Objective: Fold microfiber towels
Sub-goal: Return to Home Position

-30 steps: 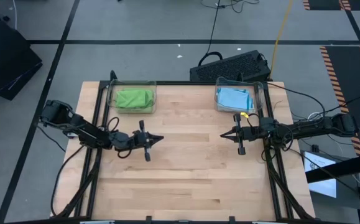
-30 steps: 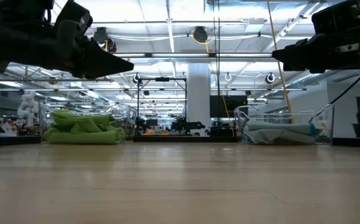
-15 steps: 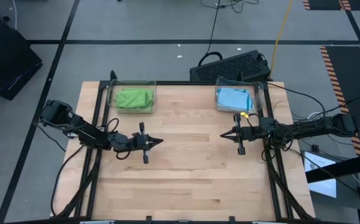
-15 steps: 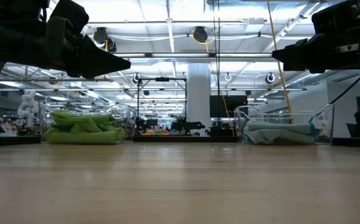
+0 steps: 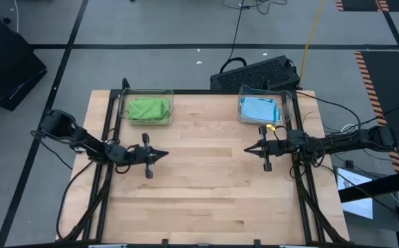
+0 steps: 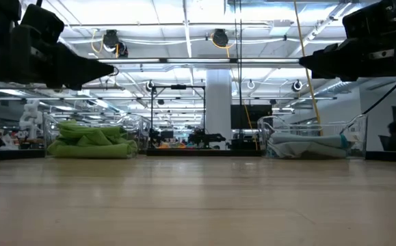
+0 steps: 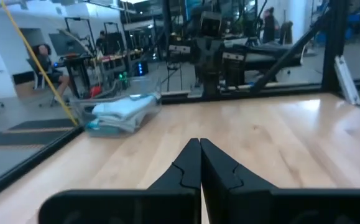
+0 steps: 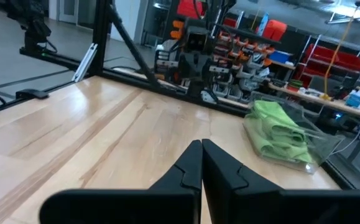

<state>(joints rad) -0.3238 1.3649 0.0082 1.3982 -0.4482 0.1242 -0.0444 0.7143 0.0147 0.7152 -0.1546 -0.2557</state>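
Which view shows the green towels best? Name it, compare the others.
Right wrist view: the green towels show top, side and folds. High view shows only their top; low view only their side; left wrist view misses them.

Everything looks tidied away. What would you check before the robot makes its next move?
1. Green towels inside the left bin: ok.
2. Blue towels inside the right bin: ok.
3. Left gripper shut, empty, above the table: ok.
4. Right gripper shut, empty, clear of both bins: ok.
5. No towel lying loose on the table: ok.
6. Both grippers at their final resting spot: cannot tell.
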